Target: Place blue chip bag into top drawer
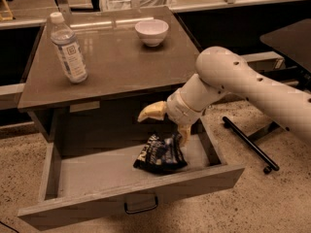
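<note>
Likely an office or lab: speckled hard floor (272, 203), plain worktop (121, 62), dark table (291, 38) beside it. The gripper (163, 129) hangs spread above the open drawer (131, 200).

Warm, dim light comes from above and behind, laying a pale glare streak along the far edge of the surface (126, 67) and a sheen on the water bottle (69, 50). The hand (162, 129), fingers spread just above the open top drawer (131, 203), catches a yellowish glow. The recess behind it sinks into deep shadow.
</note>
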You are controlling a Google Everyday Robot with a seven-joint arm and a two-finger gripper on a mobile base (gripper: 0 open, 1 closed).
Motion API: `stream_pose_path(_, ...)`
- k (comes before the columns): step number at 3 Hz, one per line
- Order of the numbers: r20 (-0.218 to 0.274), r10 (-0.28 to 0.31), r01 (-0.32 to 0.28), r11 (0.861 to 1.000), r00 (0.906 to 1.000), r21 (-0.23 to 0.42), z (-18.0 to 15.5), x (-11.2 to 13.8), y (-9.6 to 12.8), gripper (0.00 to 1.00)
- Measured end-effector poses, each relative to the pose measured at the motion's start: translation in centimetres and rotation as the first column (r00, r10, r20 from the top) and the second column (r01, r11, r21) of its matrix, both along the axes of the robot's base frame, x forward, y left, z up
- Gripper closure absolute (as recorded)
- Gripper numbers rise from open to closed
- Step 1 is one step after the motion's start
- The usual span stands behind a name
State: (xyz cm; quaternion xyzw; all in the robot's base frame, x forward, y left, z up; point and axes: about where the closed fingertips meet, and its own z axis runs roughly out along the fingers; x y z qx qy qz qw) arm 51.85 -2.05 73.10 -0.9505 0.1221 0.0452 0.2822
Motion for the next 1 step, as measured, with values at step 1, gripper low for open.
stream_pose_path(1, 0.000, 0.000, 0.000, 1.000, 1.0000, 0.000, 0.00, 0.00, 0.00, 0.00)
